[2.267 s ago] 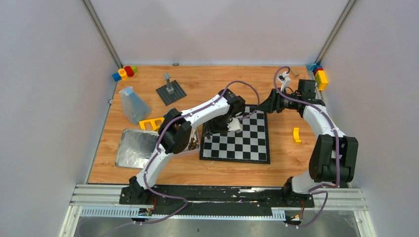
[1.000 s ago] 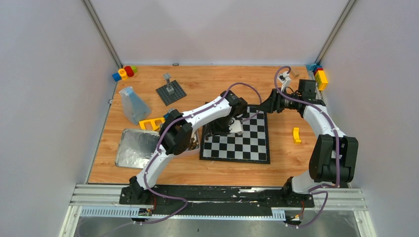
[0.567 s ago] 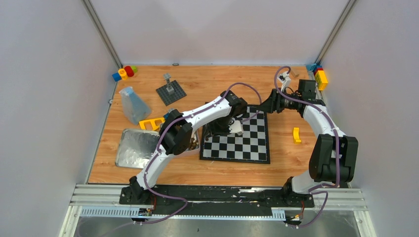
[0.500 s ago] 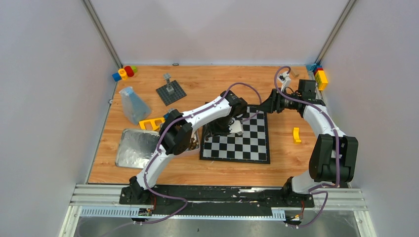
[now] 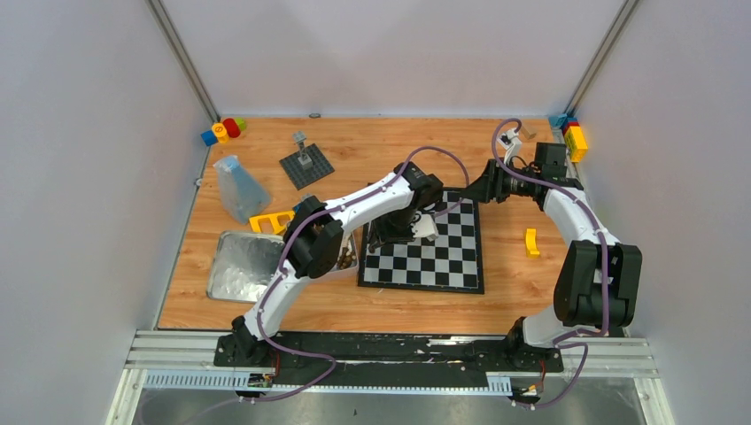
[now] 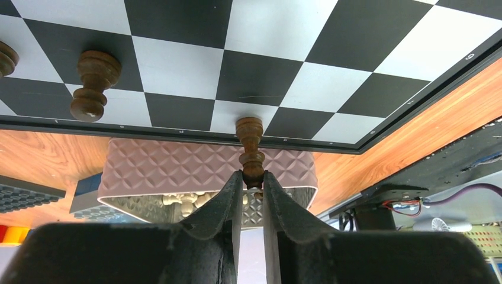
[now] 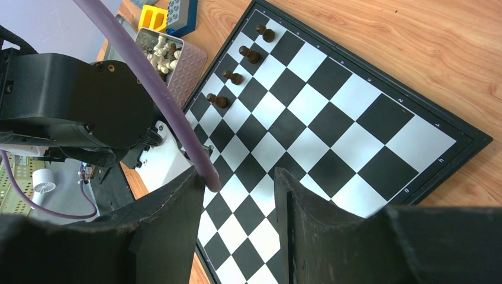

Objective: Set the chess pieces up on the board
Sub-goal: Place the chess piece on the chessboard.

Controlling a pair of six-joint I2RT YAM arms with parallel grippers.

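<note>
While the right gripper [image 7: 240, 177] hangs with its jaws spread and empty above the board [image 7: 355, 89], the left gripper [image 6: 253, 177] pinches the head of a dark brown pawn [image 6: 250, 133] standing on a white edge square beside the tin [image 6: 177, 171]

the left arm [image 5: 354, 202] climbs from its base toward 1 o'clock, folds at the elbow and runs on toward 2 o'clock, its wrist bent back toward 7 o'clock. the left gripper [image 6: 253, 177] has its fingers nearly together, the tips either side of a pawn [image 6: 251, 148]; whether they pinch it cannot be told. the right arm [image 5: 576, 221] rises toward 12 o'clock, its wrist turned toward 9 o'clock. the right gripper [image 7: 238, 174] has its jaws well apart.
</note>
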